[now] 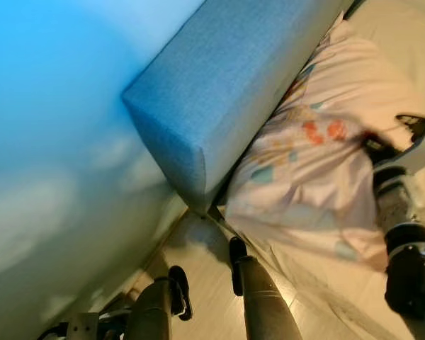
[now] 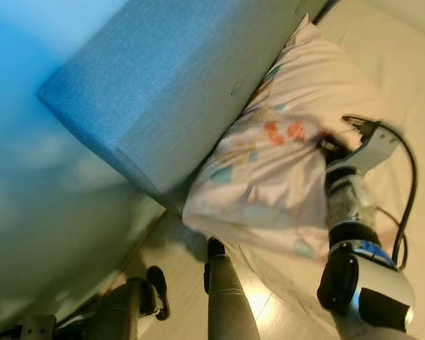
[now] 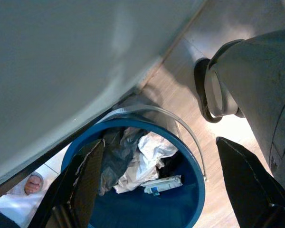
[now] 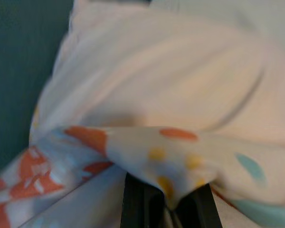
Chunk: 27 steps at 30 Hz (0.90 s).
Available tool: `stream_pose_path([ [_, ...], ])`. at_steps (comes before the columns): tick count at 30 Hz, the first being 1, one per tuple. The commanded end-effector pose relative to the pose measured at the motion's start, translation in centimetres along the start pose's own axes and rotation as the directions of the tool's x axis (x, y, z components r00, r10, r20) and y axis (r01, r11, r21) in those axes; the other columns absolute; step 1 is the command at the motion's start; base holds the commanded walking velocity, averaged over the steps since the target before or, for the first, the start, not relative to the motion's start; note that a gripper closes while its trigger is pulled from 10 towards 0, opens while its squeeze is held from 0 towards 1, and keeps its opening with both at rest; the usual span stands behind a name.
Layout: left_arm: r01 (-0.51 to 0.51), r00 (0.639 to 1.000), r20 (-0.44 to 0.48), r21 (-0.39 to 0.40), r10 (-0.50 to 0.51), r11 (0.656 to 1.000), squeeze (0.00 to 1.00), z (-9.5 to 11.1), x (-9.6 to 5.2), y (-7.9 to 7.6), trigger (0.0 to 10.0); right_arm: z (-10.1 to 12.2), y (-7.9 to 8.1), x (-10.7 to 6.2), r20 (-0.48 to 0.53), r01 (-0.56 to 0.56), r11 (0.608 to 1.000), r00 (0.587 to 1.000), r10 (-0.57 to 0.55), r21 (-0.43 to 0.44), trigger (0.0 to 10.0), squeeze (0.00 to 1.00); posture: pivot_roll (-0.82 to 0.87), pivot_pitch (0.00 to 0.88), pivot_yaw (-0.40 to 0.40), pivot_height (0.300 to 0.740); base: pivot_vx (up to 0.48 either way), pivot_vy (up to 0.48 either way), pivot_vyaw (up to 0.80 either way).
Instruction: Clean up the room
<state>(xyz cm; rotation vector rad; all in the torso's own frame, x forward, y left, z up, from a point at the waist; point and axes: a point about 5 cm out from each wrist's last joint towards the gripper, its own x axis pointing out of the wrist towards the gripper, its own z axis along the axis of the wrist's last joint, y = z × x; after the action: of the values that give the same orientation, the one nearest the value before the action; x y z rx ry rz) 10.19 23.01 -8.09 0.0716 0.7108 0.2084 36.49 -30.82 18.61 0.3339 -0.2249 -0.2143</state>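
A pale pillow (image 2: 269, 170) printed with orange, yellow and teal shapes lies on the bed against the blue headboard (image 2: 177, 85). My right gripper (image 2: 331, 147) is shut on a fold of the pillow's cover (image 4: 180, 166), near its right edge, with my right arm reaching in from the lower right. In the left wrist view my left gripper (image 3: 156, 185) hangs open over a blue bucket (image 3: 190, 199) with a wire handle. The bucket holds crumpled paper, a dark bag and a wrapper.
The cream bed sheet (image 2: 404, 64) spreads to the right of the pillow. My two legs (image 2: 223, 297) stand on pale wooden floor (image 1: 212, 283) beside the bed corner. A light blue wall (image 1: 42, 142) runs on the left. A person's bare toes (image 3: 33, 183) show past the bucket.
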Motion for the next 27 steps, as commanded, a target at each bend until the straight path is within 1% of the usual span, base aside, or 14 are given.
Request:
stream_pose_path([
  [1,-0.011,0.997,-0.072,0.002,0.011,1.0,0.0,-1.8,-1.0,0.3,10.0,2.0,-0.4,0.3,0.102,0.026,1.0,0.994,-0.026,0.002,0.0,0.0,0.1,0.383,0.076,0.74,0.0,0.0,0.0],
  [4,-0.011,0.997,-0.075,0.0,0.011,1.0,0.0,-1.9,-1.0,0.1,10.0,5.0,0.2,1.2,0.193,0.021,0.998,0.981,-0.01,-0.055,0.0,0.0,0.1,0.381,0.069,0.74,0.0,0.0,0.0],
  [7,-0.012,0.997,-0.078,-0.002,0.012,1.0,0.0,-1.9,-1.0,0.1,10.0,6.3,0.4,1.5,0.225,0.025,0.996,0.974,-0.004,-0.087,0.0,0.0,0.09,0.377,0.063,0.74,0.0,0.0,0.0],
  [9,-0.012,0.996,-0.085,-0.005,0.012,1.0,0.0,-2.0,-0.9,0.0,10.0,9.5,0.9,2.1,0.298,0.037,0.977,0.954,0.027,-0.209,0.0,0.0,0.08,0.365,0.052,0.74,0.0,0.0,0.0],
  [10,-0.012,0.996,-0.085,-0.005,0.012,1.0,0.0,-2.0,-0.9,0.0,10.0,9.5,0.9,2.1,0.298,0.037,0.977,0.954,0.027,-0.209,0.0,0.0,0.08,0.365,0.052,0.74,0.0,0.0,0.0],
  [11,-0.013,0.996,-0.088,-0.007,0.012,1.0,0.0,-2.0,-0.8,-0.2,10.0,12.2,1.5,2.5,0.355,0.057,0.95,0.933,0.058,-0.306,0.0,0.0,0.07,0.36,0.046,0.74,0.0,0.0,0.0],
  [13,-0.014,0.996,-0.09,-0.01,0.013,1.0,0.0,-1.9,-0.7,-0.3,10.0,15.4,2.9,2.8,0.422,0.063,0.92,0.899,0.115,-0.386,0.0,0.0,0.06,0.355,0.044,0.74,0.0,0.0,0.0],
  [16,-0.014,0.996,-0.089,-0.011,0.013,1.0,0.0,-1.8,-0.6,-0.3,10.0,16.3,3.6,2.9,0.442,0.059,0.909,0.886,0.143,-0.412,0.0,0.0,0.06,0.354,0.043,0.74,0.0,0.0,0.0],
  [19,-0.012,0.996,-0.087,-0.011,0.011,1.0,0.0,-1.8,-0.6,-0.5,10.0,18.5,6.6,3.1,0.505,-0.008,0.904,0.827,0.247,-0.428,0.0,0.0,0.07,0.35,0.04,0.74,0.0,0.0,0.0],
  [20,-0.012,0.996,-0.087,-0.011,0.011,1.0,0.0,-1.8,-0.6,-0.5,10.0,18.5,6.6,3.1,0.505,-0.008,0.904,0.827,0.247,-0.428,0.0,0.0,0.07,0.35,0.04,0.74,0.0,0.0,0.0],
  [21,-0.011,0.996,-0.089,-0.011,0.01,1.0,0.0,-1.9,-0.7,-0.6,10.0,16.7,8.2,3.5,0.457,-0.093,0.897,0.835,0.307,-0.433,0.0,0.0,0.07,0.352,0.036,0.74,0.0,0.0,0.0],
  [22,-0.011,0.996,-0.089,-0.011,0.01,1.0,0.0,-1.9,-0.7,-0.6,10.0,16.7,8.2,3.5,0.457,-0.093,0.897,0.835,0.307,-0.433,0.0,0.0,0.07,0.352,0.036,0.74,0.0,0.0,0.0],
  [25,-0.007,0.995,-0.096,-0.007,0.006,1.0,0.0,-2.2,-0.9,-0.8,10.0,9.4,9.8,3.5,0.263,-0.258,0.876,0.885,0.383,-0.407,0.0,0.0,0.06,0.36,0.039,0.74,0.0,0.0,0.0],
  [27,-0.005,0.995,-0.1,-0.005,0.005,1.0,0.0,-2.5,-1.1,-0.9,10.0,3.9,10.5,2.5,0.131,-0.344,0.867,0.901,0.413,-0.36,0.0,0.0,0.07,0.373,0.044,0.74,0.0,0.0,0.0],
])
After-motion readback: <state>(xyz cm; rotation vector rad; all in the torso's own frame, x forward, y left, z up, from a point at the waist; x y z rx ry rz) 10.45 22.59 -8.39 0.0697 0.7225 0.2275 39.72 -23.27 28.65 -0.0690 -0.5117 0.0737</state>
